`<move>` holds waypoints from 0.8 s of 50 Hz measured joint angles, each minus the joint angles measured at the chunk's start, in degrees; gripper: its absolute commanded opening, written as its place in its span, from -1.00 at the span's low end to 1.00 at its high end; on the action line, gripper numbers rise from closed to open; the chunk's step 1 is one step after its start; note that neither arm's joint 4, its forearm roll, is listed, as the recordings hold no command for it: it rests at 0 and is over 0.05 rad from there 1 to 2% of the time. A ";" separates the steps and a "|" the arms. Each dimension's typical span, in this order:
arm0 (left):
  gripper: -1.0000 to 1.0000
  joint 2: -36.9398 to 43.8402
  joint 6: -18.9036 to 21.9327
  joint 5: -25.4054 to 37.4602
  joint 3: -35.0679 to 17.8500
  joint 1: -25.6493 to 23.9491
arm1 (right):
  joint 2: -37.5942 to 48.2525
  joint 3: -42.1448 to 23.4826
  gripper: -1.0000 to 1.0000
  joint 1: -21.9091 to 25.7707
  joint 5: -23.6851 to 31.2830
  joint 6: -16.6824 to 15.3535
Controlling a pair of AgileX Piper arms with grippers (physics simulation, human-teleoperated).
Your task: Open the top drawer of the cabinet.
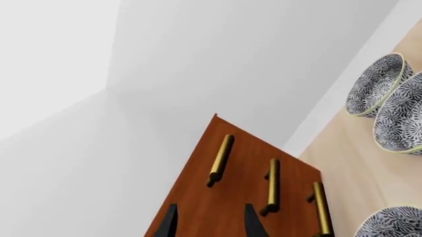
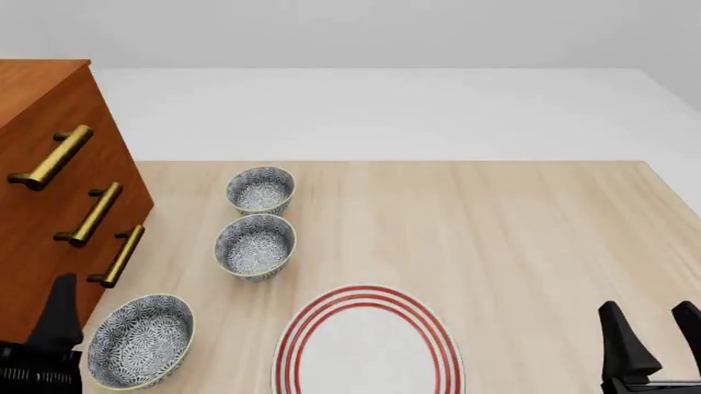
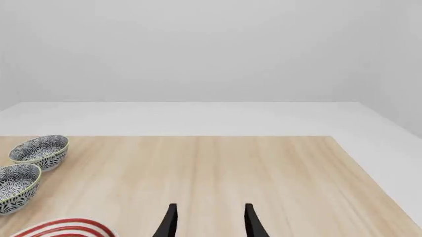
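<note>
At the near left, the left gripper [image 1: 209, 221] hangs with fingers parted, holding nothing, low before the cabinet [image 2: 33, 205]. The top drawer [image 2: 44, 131] sits shut, its handle [image 2: 49, 158] highest and nearest. Two similar handles lie below it, so grabbing the wrong one is the risk.

A pale wooden counter [image 2: 526, 238] with fine lengthwise grain fills the foreground. Beyond its far edge lies a plain light grey floor [image 2: 383, 111], meeting a bare, slightly darker grey wall [image 2: 362, 33]. The light is soft and even, without hard shadows.
</note>
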 measured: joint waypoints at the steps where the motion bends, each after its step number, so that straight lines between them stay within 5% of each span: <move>1: 1.00 0.91 0.15 -0.89 0.00 0.07 | 0.00 0.00 1.00 0.00 0.00 0.00; 40: 1.00 30.31 2.58 -28.35 -1.85 3.06 | 0.00 0.00 1.00 0.00 0.00 0.00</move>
